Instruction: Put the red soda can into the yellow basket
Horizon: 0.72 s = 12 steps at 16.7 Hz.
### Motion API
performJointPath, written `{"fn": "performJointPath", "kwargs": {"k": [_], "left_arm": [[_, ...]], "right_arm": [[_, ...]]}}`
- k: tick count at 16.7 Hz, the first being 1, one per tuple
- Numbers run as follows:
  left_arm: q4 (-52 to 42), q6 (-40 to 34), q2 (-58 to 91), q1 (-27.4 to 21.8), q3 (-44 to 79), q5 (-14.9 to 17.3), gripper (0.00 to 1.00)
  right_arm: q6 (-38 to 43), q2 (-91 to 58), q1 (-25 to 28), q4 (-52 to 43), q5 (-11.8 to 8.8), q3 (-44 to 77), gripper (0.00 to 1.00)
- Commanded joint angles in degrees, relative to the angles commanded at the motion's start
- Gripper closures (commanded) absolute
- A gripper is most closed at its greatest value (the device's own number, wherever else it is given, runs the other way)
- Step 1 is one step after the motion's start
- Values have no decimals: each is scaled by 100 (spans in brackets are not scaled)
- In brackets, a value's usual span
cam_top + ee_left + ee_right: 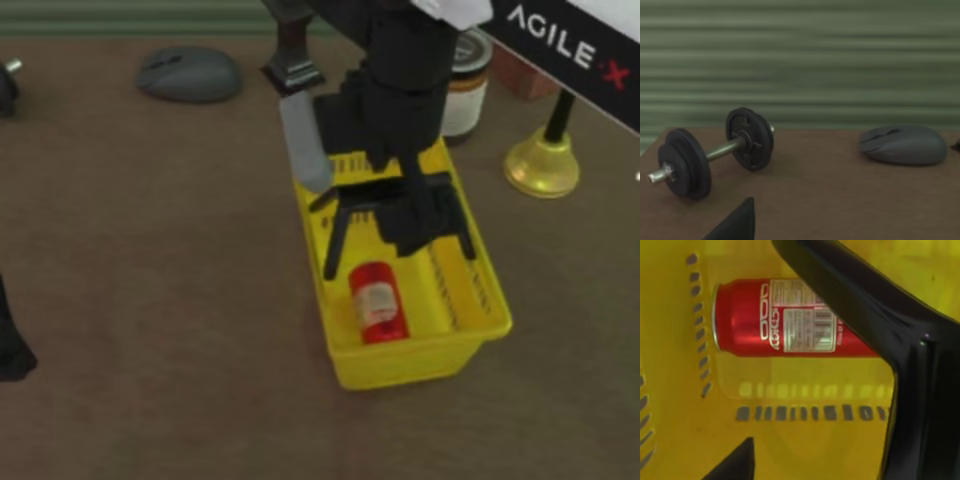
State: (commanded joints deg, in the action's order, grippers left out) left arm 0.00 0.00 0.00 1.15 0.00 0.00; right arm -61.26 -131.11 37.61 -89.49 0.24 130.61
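— Where was the red soda can (378,302)?

— Lying on its side on the floor of the yellow basket (480,338), at the end nearest the table's front edge (label facing up).

— And the right gripper (415,225)?

— Above the basket's middle, by the black handle (345,215), holding nothing. I could not tell whether its fingers were spread.

— The left arm?

— Parked at the table's left edge, facing a dumbbell (710,152) and a grey mouse (189,74).

black folding handle (395,205) spans basket (480,335) opening, red soda can (378,302) beneath
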Motion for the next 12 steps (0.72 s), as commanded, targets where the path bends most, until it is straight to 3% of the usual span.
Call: {"fn": "performJointPath", "kwargs": {"k": [9,12], "left_arm": [[0,0,0,0,0,0,0],[0,0,0,0,0,0,0]], "right_arm": [[6,116,18,471,-2,-587,0],[6,116,18,471,-2,-587,23]]}}
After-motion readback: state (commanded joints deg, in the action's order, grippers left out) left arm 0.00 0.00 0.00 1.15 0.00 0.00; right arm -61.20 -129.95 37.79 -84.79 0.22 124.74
